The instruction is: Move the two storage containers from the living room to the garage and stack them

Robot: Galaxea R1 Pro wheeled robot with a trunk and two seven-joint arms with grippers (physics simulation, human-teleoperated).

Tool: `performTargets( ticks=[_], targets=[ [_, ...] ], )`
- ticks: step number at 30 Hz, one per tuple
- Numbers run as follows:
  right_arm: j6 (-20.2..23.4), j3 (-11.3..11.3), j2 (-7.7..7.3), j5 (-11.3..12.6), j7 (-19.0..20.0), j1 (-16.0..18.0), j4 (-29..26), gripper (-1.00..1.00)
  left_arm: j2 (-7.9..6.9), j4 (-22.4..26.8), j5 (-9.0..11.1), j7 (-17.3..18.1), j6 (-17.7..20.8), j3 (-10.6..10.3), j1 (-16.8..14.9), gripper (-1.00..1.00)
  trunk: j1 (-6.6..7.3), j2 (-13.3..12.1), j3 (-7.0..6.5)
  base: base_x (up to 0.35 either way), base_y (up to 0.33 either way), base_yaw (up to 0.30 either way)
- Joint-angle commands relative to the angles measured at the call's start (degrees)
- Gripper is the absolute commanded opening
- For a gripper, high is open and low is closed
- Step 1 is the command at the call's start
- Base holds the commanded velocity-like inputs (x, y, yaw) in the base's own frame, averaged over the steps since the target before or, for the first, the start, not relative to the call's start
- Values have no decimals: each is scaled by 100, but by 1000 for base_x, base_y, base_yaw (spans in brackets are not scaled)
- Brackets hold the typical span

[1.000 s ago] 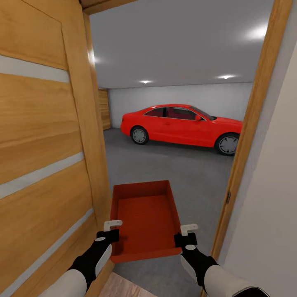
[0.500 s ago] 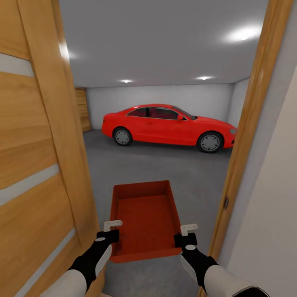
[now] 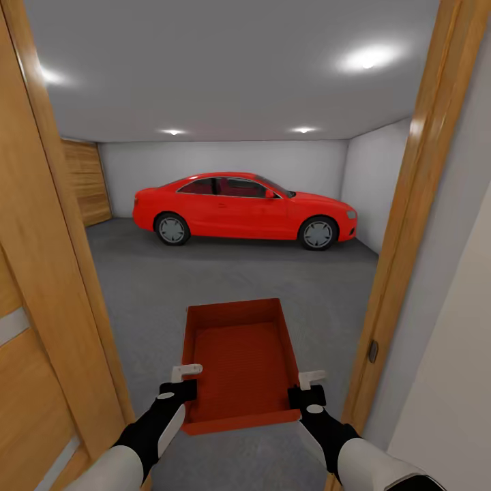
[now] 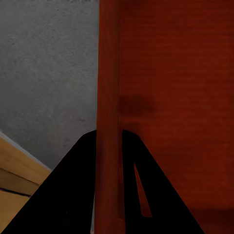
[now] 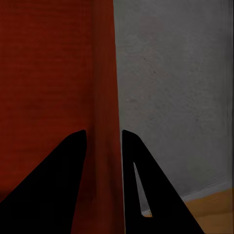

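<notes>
**Carrying one bin through the doorway**

Holding an orange-red bin [image 3: 239, 365] between our two arms, we stand in a wood-framed doorway facing the garage. The bin is open-topped and rectangular, its plain walls tapering slightly toward a ribbed bottom. It hangs level above the grey concrete floor [image 3: 204, 279], long axis pointing away from us.

Our left gripper [image 3: 183, 376] pinches the bin's left wall near the close corner; in the left wrist view the dark fingers [image 4: 73, 195] sit one on each side of that wall [image 4: 108, 97], narrowed onto it. Our right gripper [image 3: 310, 380] grips the right wall the same way, and the right wrist view shows its fingers [image 5: 63, 190] straddling the rim [image 5: 105, 97], with concrete beyond.

A wooden door [image 3: 41, 307] stands open at our left, and a door frame [image 3: 402, 239] rises at our right. Well ahead, a red car [image 3: 242, 210] is parked side-on before the white back wall.
</notes>
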State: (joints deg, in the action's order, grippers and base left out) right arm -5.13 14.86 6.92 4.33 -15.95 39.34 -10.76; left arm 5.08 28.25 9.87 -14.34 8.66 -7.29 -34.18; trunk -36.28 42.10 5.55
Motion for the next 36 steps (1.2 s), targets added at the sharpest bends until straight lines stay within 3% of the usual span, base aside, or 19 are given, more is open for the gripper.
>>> performTargets(
  ticks=[1, 12, 22, 36],
  targets=[
    [-41, -115, 308, 86, 4, 4, 21, -100, 1, 137, 241, -105, 49, 79, -3, -100, -5, 8, 10, 305, 175, -286],
    [-41, -115, 308, 86, 4, 4, 21, -100, 1, 146, 236, -111, 48, 79, -6, -100, -5, 8, 10, 305, 181, -258],
    [-33, -115, 308, 86, 13, 4, 21, -100, 2, 143, 235, -138, 48, 79, -3, -100, -5, 8, 10, 287, 152, -19],
    [-32, -115, 308, 77, 13, 4, 21, -100, 11, 136, 228, -178, 55, 85, -1, -100, -5, 8, 10, 90, 6, 0]
  ],
)
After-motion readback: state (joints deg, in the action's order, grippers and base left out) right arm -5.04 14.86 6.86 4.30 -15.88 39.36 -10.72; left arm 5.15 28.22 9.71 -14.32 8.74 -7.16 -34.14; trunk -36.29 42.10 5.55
